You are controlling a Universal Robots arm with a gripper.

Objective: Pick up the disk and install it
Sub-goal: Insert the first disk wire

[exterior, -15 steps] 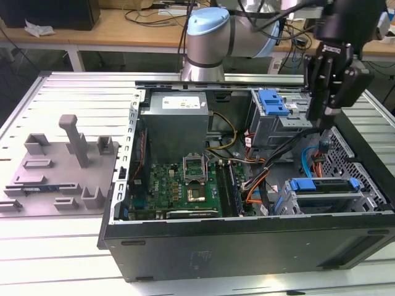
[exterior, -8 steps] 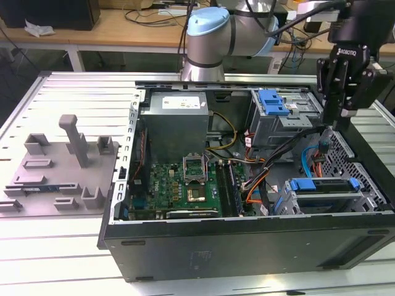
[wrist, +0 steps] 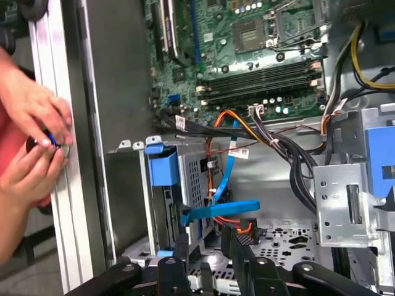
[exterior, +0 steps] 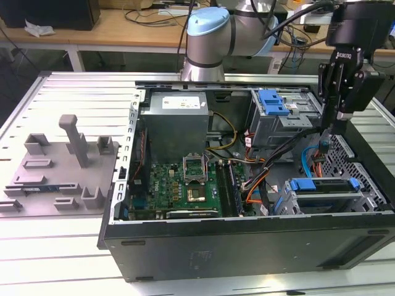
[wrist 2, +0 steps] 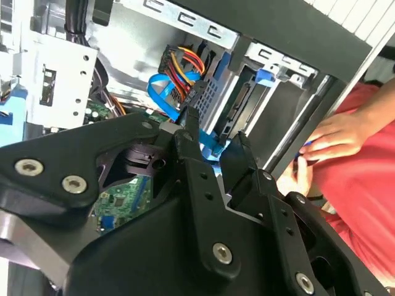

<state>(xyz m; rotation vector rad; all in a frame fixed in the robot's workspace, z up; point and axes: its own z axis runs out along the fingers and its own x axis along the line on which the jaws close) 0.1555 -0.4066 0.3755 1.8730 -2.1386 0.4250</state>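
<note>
The disk, silver in a bright blue carrier frame, lies in the lower drive bay of the open computer case, at the exterior view's right. In the first wrist view it stands edge-on in that bay, its blue frame showing. My gripper hangs above the case just behind the bay, a short way from the disk. Its fingers are apart with nothing between them, so the gripper is open. In the second wrist view the gripper points at a blue flat cable.
A grey drive cage with a blue latch stands behind the gripper. Cable bundles cross beside the bay, with the motherboard and power supply beyond. A person's hands handle a small object beyond the table's edge. A grey fixture plate lies at the exterior view's left.
</note>
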